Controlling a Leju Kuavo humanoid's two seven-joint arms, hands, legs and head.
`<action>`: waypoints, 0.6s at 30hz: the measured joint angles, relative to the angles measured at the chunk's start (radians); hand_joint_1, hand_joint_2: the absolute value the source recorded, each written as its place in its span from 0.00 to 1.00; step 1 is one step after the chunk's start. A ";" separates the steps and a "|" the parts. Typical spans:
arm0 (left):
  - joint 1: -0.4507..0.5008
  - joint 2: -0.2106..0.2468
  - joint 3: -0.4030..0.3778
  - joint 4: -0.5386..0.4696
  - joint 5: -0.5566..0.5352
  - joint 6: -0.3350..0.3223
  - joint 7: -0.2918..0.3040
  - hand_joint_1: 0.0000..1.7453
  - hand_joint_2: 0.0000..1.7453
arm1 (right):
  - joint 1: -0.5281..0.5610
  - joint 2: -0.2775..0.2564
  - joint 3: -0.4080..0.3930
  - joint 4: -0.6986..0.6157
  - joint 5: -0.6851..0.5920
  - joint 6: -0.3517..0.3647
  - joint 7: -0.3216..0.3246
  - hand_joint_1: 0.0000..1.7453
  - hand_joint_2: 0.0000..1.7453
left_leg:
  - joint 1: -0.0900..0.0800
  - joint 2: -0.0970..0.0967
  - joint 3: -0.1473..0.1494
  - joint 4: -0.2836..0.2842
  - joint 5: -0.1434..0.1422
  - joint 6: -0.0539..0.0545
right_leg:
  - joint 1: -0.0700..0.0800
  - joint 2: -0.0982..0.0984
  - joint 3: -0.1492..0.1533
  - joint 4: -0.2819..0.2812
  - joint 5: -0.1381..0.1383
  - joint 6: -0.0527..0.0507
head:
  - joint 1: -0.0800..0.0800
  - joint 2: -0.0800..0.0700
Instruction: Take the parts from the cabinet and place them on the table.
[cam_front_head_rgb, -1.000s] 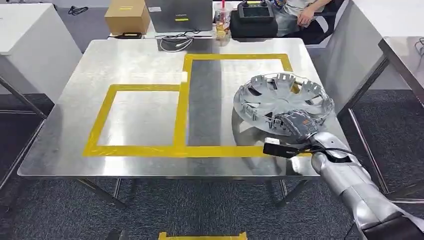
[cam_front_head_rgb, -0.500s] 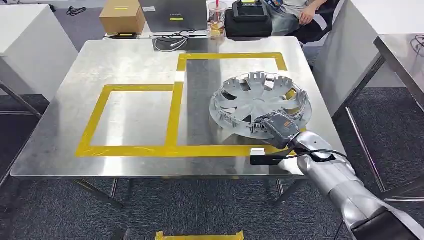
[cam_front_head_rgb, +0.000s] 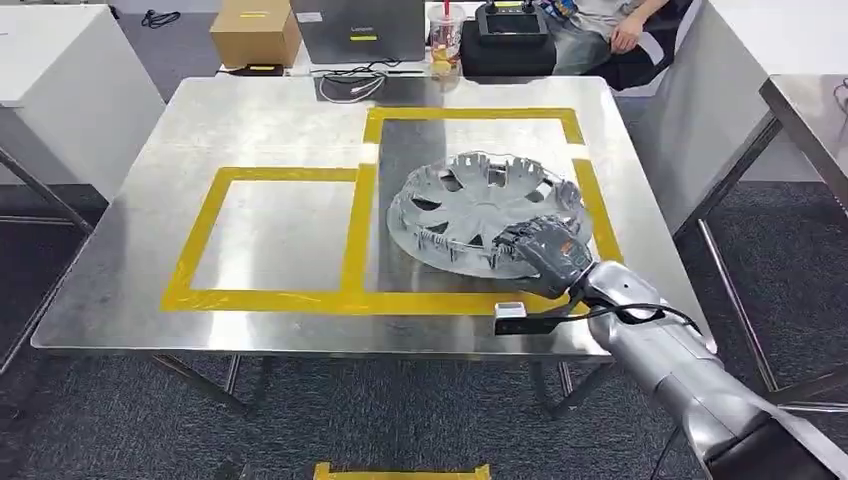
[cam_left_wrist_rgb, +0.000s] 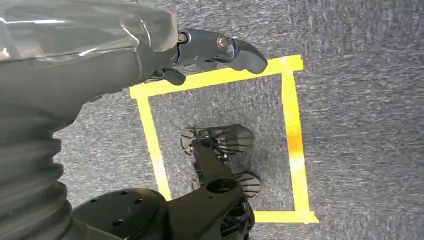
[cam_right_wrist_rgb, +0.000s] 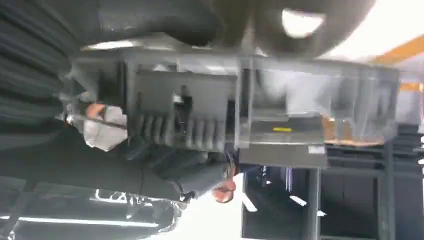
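Wheel cover (cam_front_head_rgb: 484, 212): lay flat just beyond right hand (cam_front_head_rgb: 549, 247), which gripped its near rim. Left hand (cam_left_wrist_rgb: 212, 49), hanging well away, held nothing, fingers loosely apart.

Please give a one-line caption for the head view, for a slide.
Right hand holds a silver wheel cover over the yellow-taped metal table.

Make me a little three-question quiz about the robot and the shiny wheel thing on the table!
1. True or false: the right hand holds the hubcap.
2. The hubcap lies inside which yellow tape box: A the left box, B the right box?
3. Fill in: behind the table sits a brown cardboard ____.

Key: 1 true. 2 B. 3 box.
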 joint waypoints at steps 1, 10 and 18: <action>0.001 0.001 0.000 0.000 0.006 0.000 0.000 0.00 0.00 | 0.000 0.000 0.005 -0.002 -0.004 0.005 0.000 0.00 0.00 | 0.002 0.001 0.000 0.000 0.000 -0.001 | 0.003 0.001 -0.001 0.000 0.000 -0.005 | -0.002 0.000; 0.011 0.002 0.000 0.000 0.030 0.008 0.006 0.00 0.00 | -0.015 0.005 0.044 -0.013 -0.031 0.043 0.027 0.00 0.00 | 0.017 0.001 -0.149 0.306 -0.128 -0.029 | 0.001 0.004 0.002 -0.001 0.001 -0.026 | -0.003 0.000; 0.014 0.016 0.000 0.000 0.041 0.017 0.001 0.00 0.00 | -0.088 0.005 0.077 -0.016 -0.209 0.567 0.155 0.00 0.00 | 0.000 0.002 -0.004 0.000 -0.002 0.012 | 0.005 0.009 0.006 -0.013 0.010 -0.004 | -0.003 0.000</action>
